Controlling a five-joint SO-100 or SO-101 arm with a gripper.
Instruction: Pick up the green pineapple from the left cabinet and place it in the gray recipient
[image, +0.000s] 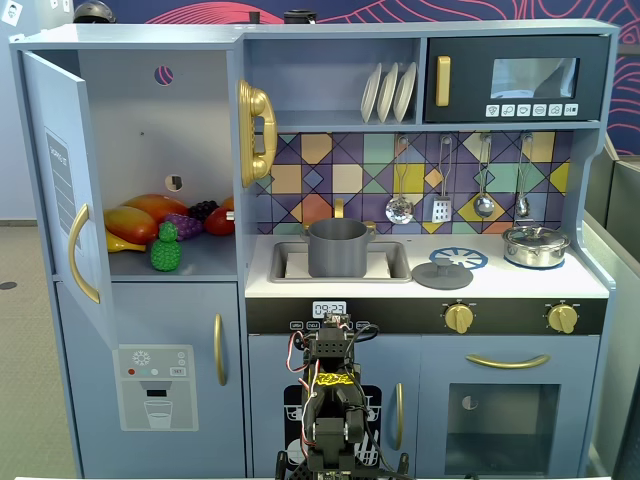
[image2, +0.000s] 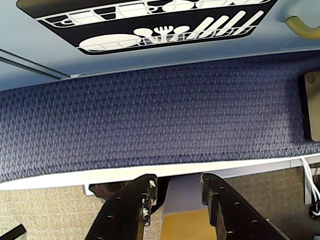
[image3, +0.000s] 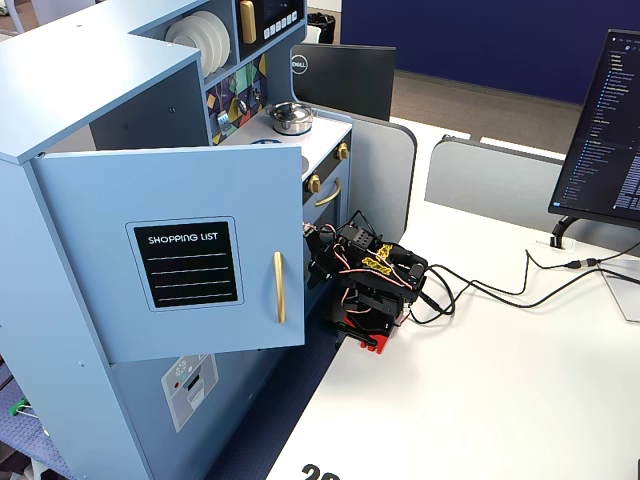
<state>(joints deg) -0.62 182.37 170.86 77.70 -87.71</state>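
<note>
Toy kitchen (image: 330, 300): smooth blue-gray painted panels, boxy, standing against the desk's far edge in a fixed view; its lower part is cut off by the frame.
Left cabinet (image: 160, 110): tall cupboard with its door (image3: 170, 250) swung wide open, a curved gold handle, and a round hole in the back wall; in the side fixed view the door hides the whole shelf.
Desk (image3: 500, 400): flat white top, its near corner out of frame.
Robot arm (image: 330, 400): black, folded low at the desk's edge by the kitchen, base cropped.
Gray recipient (image: 337, 247): matte cylinder sitting in the sink basin.
Gripper (image2: 175, 192): black perforated fingers slightly parted, nothing between them.
Green pineapple (image: 166, 248): bright, bumpy, leafy crown, upright at the shelf's front edge, before glossy mango and purple grapes.
</note>
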